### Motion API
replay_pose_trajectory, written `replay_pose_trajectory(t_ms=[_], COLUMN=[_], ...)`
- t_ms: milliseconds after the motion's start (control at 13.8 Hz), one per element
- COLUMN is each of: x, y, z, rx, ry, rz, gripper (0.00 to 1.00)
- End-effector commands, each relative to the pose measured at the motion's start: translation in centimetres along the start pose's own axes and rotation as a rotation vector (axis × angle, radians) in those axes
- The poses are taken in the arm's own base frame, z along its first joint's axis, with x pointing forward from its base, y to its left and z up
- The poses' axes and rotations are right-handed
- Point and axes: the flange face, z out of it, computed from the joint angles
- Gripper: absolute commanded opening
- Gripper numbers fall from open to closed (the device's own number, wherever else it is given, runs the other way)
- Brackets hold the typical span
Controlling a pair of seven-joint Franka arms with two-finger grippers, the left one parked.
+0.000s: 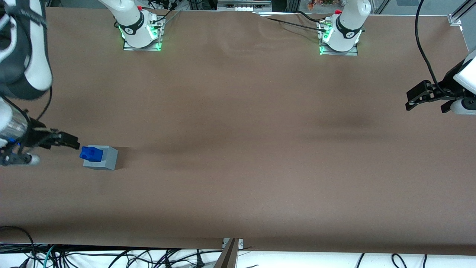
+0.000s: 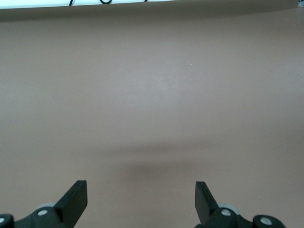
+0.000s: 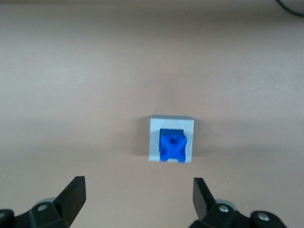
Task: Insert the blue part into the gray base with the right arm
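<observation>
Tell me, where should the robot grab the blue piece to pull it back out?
Probably by the top of the blue part that sticks up out of the gray base, coming straight down from above. The base walls hide its lower sides. The open end effector hangs high above them.

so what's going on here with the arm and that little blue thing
The blue part sits in the recess of the gray base, sticking up out of its top. The right arm's gripper is open, holds nothing, and hangs high above the base, apart from it. From how things lie, the insertion looks done, though how fully the part is seated cannot be told.
</observation>
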Motion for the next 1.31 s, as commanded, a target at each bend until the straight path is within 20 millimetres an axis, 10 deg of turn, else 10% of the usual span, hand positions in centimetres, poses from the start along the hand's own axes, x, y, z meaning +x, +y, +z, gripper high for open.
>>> replay_pose_trajectory(t_ms=[0,291,1235], x=[-1.7,-3.6,-5.6], y=[-1.0,-1.1,-1.5], z=[-2.5,-6.8,-9.5], rx=[0.022,0.028,0.032], ry=[-0.001,0.026,0.01], rz=[-0.001,-0.018,-0.032], gripper=[1.0,1.0,1.0])
